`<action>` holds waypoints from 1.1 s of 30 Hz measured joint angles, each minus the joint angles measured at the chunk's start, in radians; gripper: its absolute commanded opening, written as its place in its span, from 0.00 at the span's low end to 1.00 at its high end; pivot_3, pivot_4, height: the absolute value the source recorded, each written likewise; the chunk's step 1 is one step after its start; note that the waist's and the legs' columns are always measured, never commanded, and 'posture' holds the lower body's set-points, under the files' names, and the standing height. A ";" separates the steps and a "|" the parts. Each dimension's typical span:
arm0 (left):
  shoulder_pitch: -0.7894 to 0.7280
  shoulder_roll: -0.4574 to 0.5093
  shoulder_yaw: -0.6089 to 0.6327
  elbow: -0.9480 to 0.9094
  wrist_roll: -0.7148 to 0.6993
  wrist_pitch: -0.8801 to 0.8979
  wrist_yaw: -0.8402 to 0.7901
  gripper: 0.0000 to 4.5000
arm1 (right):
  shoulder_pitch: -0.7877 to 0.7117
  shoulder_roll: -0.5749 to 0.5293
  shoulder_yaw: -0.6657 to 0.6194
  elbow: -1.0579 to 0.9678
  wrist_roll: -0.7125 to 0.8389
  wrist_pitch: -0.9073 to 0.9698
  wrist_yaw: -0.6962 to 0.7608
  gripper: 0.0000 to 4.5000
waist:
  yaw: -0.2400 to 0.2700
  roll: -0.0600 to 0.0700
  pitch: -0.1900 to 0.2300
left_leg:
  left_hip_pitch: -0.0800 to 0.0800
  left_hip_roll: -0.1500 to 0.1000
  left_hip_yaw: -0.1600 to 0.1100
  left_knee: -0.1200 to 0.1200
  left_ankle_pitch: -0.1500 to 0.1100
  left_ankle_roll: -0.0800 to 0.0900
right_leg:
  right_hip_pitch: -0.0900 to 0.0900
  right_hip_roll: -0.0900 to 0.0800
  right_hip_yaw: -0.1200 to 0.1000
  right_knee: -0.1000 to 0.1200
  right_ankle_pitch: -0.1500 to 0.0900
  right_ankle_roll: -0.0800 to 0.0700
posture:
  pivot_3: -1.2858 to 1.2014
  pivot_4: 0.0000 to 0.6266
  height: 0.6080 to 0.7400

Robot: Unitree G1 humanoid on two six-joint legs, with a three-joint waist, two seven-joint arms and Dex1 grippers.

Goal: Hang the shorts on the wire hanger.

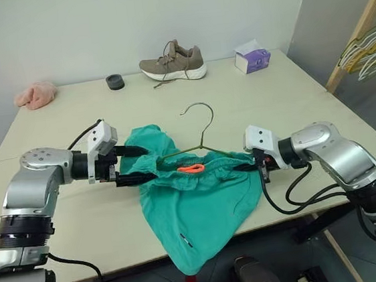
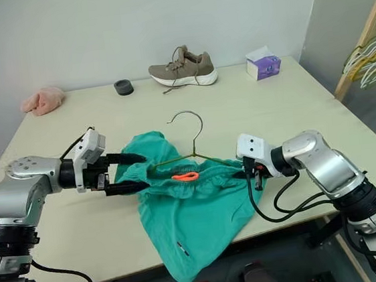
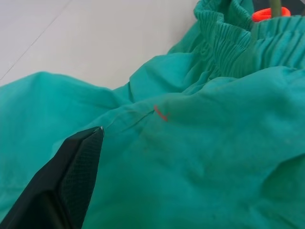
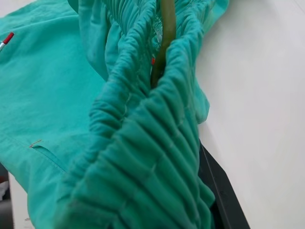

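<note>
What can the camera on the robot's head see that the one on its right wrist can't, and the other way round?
Head view alone: the wire hanger's hook, a tan sneaker, a tissue box, a pink cloth, both arms. Right wrist view alone: the gathered waistband close up, folded around the hanger's wire. Both: the teal shorts on the pale table.

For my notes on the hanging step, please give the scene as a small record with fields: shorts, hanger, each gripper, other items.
shorts: teal, on the table, lower part over the near edge
wire hanger: shoulders inside the waistband, hook free
left gripper: open, at the shorts' left end
right gripper: shut on the waistband's right end
other items: sneaker, pink cloth, tissue box
</note>
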 measured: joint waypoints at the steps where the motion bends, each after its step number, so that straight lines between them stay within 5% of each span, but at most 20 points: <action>1: 0.004 0.003 0.000 -0.006 -0.007 0.009 -0.003 1.00 | 0.000 0.000 0.006 0.008 -0.004 -0.017 0.000 0.00 | 0.000 0.000 0.000 | 0.000 0.000 0.000 0.000 0.000 0.000 | 0.000 0.000 0.000 0.000 0.000 0.000 | 0.43 0.11 1.00; 8: 0.037 0.065 0.046 -0.062 -0.112 0.147 -0.056 1.00 | 0.000 -0.060 0.014 0.135 -0.099 -0.087 -0.024 0.00 | 0.002 0.000 0.000 | 0.000 0.000 0.000 0.000 0.000 0.000 | 0.000 -0.001 0.000 0.000 0.000 0.000 | 0.44 0.10 1.00; 19: 0.080 0.011 0.123 -0.157 -0.216 0.265 0.087 1.00 | 0.001 -0.028 0.020 0.159 -0.179 -0.204 -0.019 0.00 | 0.003 0.000 0.000 | 0.000 0.000 0.000 0.000 0.000 0.000 | 0.000 0.000 0.001 0.000 0.000 0.000 | 0.44 0.09 1.00; 26: 0.101 0.014 0.163 -0.173 -0.196 0.215 0.153 1.00 | 0.112 -0.025 -0.140 0.056 0.000 0.148 -0.009 0.00 | 0.018 0.000 0.000 | 0.000 0.000 0.000 0.000 0.000 0.000 | 0.001 -0.003 0.001 0.000 0.000 0.000 | 0.44 0.11 1.00; 33: 0.139 -0.056 0.102 -0.308 -0.254 0.258 0.153 1.00 | 0.351 0.042 -0.453 -0.116 0.145 0.501 -0.195 0.00 | 0.047 0.000 0.000 | 0.002 -0.001 0.001 0.000 0.000 0.000 | 0.003 -0.001 0.001 0.000 0.000 0.000 | 0.42 0.14 1.00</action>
